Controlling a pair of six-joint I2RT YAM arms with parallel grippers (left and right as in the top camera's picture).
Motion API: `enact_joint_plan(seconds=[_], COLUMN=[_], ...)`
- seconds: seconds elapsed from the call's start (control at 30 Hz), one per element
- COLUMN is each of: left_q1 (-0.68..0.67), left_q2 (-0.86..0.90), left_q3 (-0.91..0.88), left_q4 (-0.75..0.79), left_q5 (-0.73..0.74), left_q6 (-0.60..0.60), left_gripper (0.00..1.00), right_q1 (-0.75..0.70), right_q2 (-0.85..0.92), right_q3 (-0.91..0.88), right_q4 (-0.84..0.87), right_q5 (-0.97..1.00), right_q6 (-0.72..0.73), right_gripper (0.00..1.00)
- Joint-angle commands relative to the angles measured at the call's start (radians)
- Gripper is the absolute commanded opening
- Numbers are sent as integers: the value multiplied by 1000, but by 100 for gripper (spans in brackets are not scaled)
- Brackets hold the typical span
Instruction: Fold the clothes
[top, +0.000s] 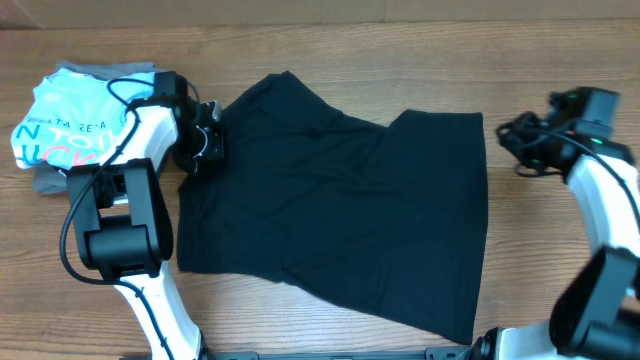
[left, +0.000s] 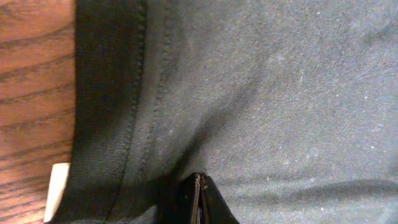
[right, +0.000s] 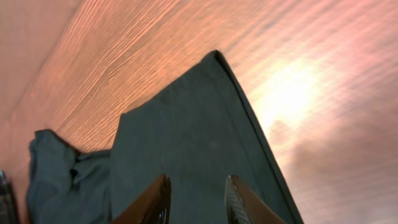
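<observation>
Setting: a wooden table (top: 560, 60) seen from above, with one robot arm at each side.
Black T-shirt (top: 340, 210): lay spread mostly flat across the middle of the table. Its right edge ran straight, and its upper left part bunched into a raised fold.
Left claw (top: 207, 140): stood at the left edge of the black T-shirt, touching the cloth.
Left claw, state: its jaws were pressed together. In the left wrist view the dark tips met at the bottom of the frame, and creases in the fabric ran toward them, so the cloth appeared pinched.
Stitched hem (left: 134, 93): ran top to bottom through the left wrist view, with bare wood to its left.
White label (left: 56, 190): showed at the lower left of that view, just beside the hem and against the wood.
Right claw (top: 515, 140): sat over bare wood to the right of the black T-shirt, near its upper right corner but apart from the cloth.
Right claw, state: its fingers (right: 158, 196) stood apart with a moderate gap and nothing between them. They pointed toward the shirt, one corner of which lay ahead on the wood.
Light blue shirt (top: 70, 115): lay at the far left of the table, crumpled, with white and pink lettering showing.
Grey garments (top: 45, 180): lay beneath the light blue shirt, visible at its lower left edge.
Left arm and pile: the arm's white housing overlapped the right side of the light blue shirt in the overhead view.
</observation>
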Motion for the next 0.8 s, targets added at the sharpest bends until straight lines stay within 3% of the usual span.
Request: enact_joint_plan(seconds=[0.0,0.07,0.1,0.27,0.37,0.5,0.63,0.77], left_q1=[7,-16,-42,-101,-119,-129,-148,-177], left_q2=[20,-21,-70,-225,-296,-314,-311,-311], left_q3=[-57,-57,-57,-57,-57,-57,-58,-58], left_q4=[-13,-14,-17,-16,-15,-16,0,47], left_q5=[57,70,70,69,70,71,77,76], left_q6=[43,60,69,75,74,74,74,74], left_gripper=[4,4,4,6,10,13,14,24], right_q1=[121,150,169,174,162,95,29,-3], right_q2=[169,229,276,392,442,430,412,368], right_q3=[-14,-14,-14,-14,-14,17,74,154], right_q4=[127,183,234,334,291,146,34,-100], right_q5=[69,84,109,186,383,546,465,431], right_q6=[37,39,49,118,174,248,241,241], right_gripper=[33,32,25,11,4,4,4,12])
